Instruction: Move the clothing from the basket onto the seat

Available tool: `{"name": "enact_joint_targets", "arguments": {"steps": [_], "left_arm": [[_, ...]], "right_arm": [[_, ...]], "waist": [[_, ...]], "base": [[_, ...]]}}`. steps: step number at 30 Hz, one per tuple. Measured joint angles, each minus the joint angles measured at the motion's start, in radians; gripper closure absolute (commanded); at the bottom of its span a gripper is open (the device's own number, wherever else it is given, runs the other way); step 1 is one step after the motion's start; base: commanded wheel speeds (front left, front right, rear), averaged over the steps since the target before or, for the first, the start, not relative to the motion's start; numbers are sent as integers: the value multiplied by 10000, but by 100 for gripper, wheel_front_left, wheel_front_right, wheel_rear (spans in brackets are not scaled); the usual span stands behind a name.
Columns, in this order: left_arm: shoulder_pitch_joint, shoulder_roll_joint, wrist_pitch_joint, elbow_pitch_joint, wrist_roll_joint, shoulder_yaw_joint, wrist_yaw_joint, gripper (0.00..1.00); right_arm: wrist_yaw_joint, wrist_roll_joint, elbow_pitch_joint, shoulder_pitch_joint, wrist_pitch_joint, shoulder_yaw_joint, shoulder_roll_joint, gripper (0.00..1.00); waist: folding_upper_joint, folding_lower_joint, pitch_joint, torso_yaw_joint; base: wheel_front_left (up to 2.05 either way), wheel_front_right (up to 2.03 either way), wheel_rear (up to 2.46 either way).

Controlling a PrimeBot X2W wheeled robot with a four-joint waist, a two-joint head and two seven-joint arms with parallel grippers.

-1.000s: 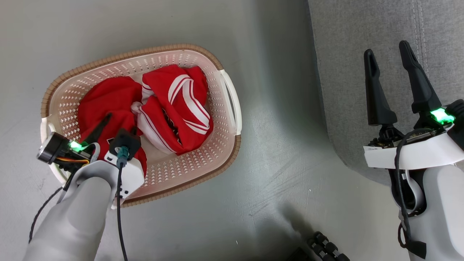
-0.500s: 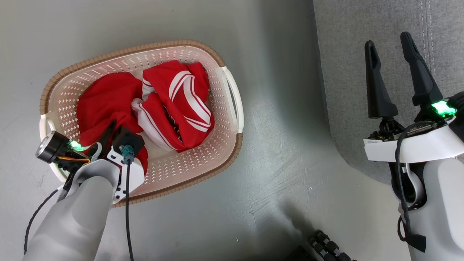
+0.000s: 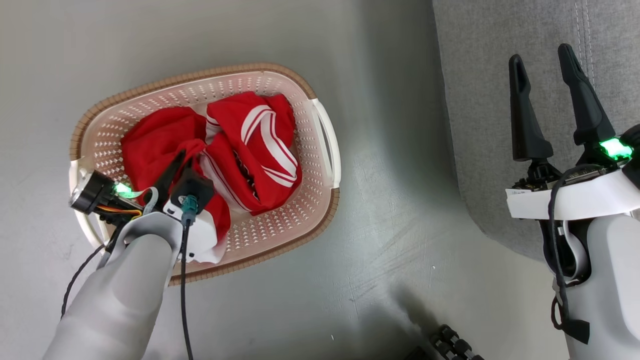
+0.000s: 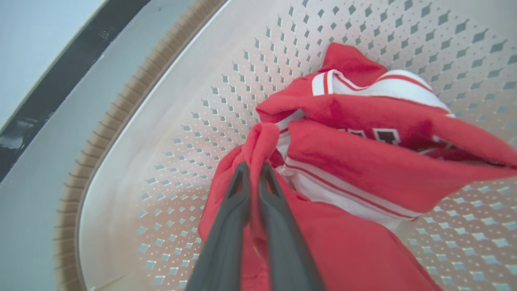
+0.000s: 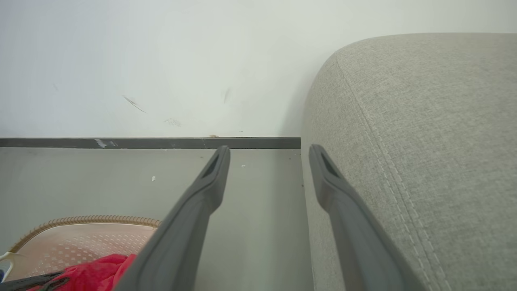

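step in hand (judged): lift the first garment out of the basket.

1. left gripper (image 4: 253, 169): jaws nearly closed, pinching a raised fold of the plain red garment (image 3: 150, 142) near the middle of the pile. in the left wrist view the fold stands up between the two fingers. the hold looks thin, a ridge of cloth rather than a full bunch. raise slowly and straight up so the cloth does not slide out of the pinch.

2. striped garment (image 3: 265, 150): lies in the basket, touching the plain one at the pinched fold and apparently lapped over part of it. expect it to drag or ride up. if it lifts too, pause and let it drop back, or carry both; do not jerk.

3. basket (image 3: 300, 215): stands on the floor (image 3: 395, 165) with both garments inside. it is probably light, so a snagged hem could tip or slide it. clear the brown rim and the white handle (image 3: 325, 135) fully before moving sideways.

4. seat (image 3: 480, 85): right of the basket and apart from it, with bare floor between. carry the hanging cloth above the seat edge, then release well inboard.

5. right gripper (image 3: 540, 52): jaws wide apart, holding nothing, poised over the seat edge. hold it out of the transfer path, or use it to catch trailing cloth.
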Motion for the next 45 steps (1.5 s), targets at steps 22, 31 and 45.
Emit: {"name": "enact_joint_targets", "arguments": {"steps": [22, 31, 45], "left_arm": [[615, 109, -433, -3229, -880, 366, -422, 100], [978, 357, -437, -5340, -1260, 441, -527, 100], [2429, 642, -437, -7024, -1925, 550, -863, 100]], "right_arm": [[0, -702, 755, -378, 2, 961, -163, 0], [0, -650, 949, -792, 0, 1693, -395, 0], [0, -485, 1513, -683, 0, 2481, -740, 0]], "waist": [[0, 0, -1323, 895], [0, 0, -2047, 1283], [0, 0, -3652, 1856]], "base": [[0, 0, 0], [0, 0, 0], [0, 0, 0]]}}
